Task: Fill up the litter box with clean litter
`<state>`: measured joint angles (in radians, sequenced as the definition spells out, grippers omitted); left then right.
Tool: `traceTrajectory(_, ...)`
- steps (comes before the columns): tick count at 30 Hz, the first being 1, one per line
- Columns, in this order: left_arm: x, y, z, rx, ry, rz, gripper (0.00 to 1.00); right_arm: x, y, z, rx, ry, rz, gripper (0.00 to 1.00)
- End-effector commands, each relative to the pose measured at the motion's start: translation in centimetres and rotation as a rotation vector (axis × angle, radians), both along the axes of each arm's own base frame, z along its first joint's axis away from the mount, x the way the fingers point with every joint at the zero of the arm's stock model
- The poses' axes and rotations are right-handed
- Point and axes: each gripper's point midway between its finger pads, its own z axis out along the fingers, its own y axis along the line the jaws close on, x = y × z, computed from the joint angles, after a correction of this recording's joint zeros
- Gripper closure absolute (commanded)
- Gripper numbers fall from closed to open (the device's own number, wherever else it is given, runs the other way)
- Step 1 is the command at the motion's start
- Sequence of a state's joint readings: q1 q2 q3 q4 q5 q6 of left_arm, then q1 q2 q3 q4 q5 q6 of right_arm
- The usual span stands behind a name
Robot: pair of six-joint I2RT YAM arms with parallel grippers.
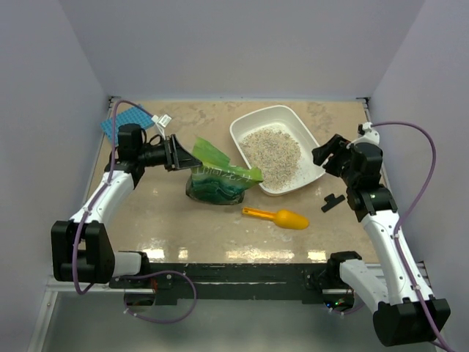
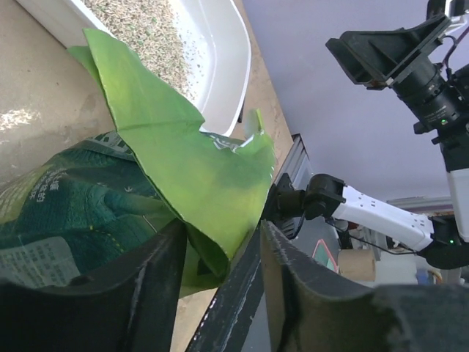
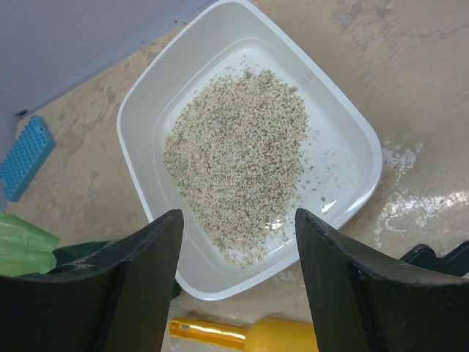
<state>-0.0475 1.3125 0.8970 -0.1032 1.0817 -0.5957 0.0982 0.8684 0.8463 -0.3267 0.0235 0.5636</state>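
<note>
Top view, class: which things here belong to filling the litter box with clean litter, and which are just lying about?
For the job: litter box; clean litter heaped in it; green pouch bag; probably the yellow scoop.
Lying about: blue gridded mat; small white tag beside the mat; small black part right of the scoop.

The litter box (image 1: 284, 117) is a white, shallow plastic tray, rectangular with rounded corners and a raised rim. It sits flat on the desk (image 1: 168, 220), toward the far right, turned askew to the desk's edges. Inside lies the clean litter (image 1: 271, 154), fine pale beige-grey granules in a loose, low heap stretched along the middle of the tray's floor. In the right wrist view a band of bare white floor shows around the heap, dotted with stray grains, widest at one corner.
</note>
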Motion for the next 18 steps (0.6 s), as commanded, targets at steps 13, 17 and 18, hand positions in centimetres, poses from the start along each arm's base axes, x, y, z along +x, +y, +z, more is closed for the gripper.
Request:
traceTrajectory(13,-3.0,-1.2,6.2,-0.159,-0.383,-0.184,1.00,-0.7,7.5,3.2,0.007,-0.167,0.507,0.33)
traceTrajectory(17,-4.4,-1.2,7.2,-0.177,-0.502,-0.203,1.00,-1.4,9.8,3.5,0.054,-0.195,0.650,0.32)
traceTrajectory(18,-4.8,-1.2,7.4,-0.188,-0.525,-0.209,1.00,-1.3,10.3,3.1,0.084,-0.180,0.665,0.30)
